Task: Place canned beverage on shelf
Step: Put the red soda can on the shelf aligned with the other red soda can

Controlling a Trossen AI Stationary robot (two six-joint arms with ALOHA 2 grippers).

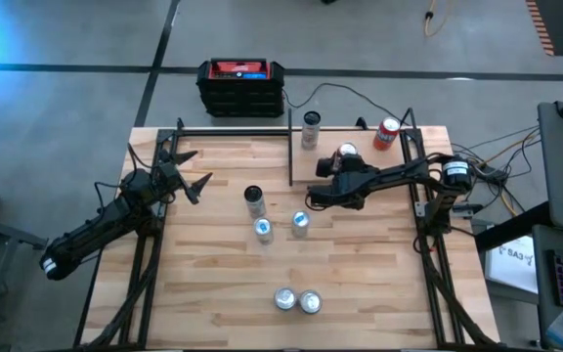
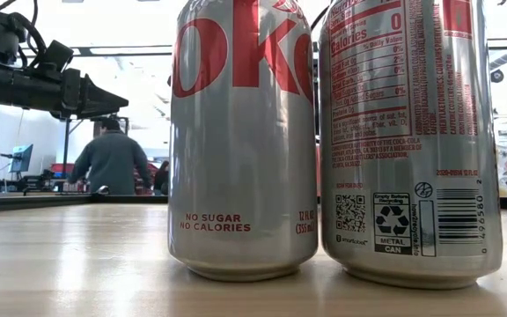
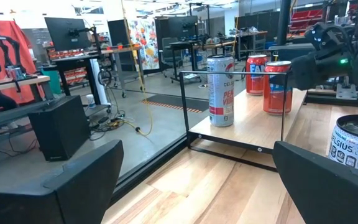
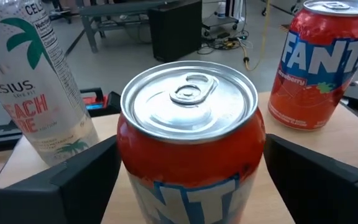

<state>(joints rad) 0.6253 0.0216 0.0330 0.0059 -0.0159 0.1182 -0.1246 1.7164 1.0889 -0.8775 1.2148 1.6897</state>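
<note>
The shelf (image 1: 360, 122), a small wood board edged by black rods, sits at the table's far right. On it stand a white Celsius can (image 1: 310, 127), a red Fanta can (image 1: 387, 134) and a second red Fanta can (image 4: 188, 134) (image 1: 348, 152). My right gripper (image 4: 191, 143) (image 1: 340, 164) is open, with one finger close on each side of that second can, near its top. The can stands upright on the shelf board (image 3: 247, 124). My left gripper (image 1: 195, 171) waits open at the table's far left, with nothing between its fingers. My right gripper comes at the Fanta can's upper wall (image 4: 129, 155) roughly level, slanting a little downward, with a finger (image 4: 86, 171) on either side. The fingers stand very close to the wall. Whether they touch it I cannot tell.
Several loose cans stand on the table: a dark-topped one (image 1: 253, 198), two near the middle (image 1: 263, 230) (image 1: 300, 223), and two silver Diet Coke cans (image 2: 243, 141) (image 2: 409, 141) near the front edge. A black and red box (image 1: 241, 83) sits beyond the far edge. A person (image 2: 111, 163) stands in the room behind.
</note>
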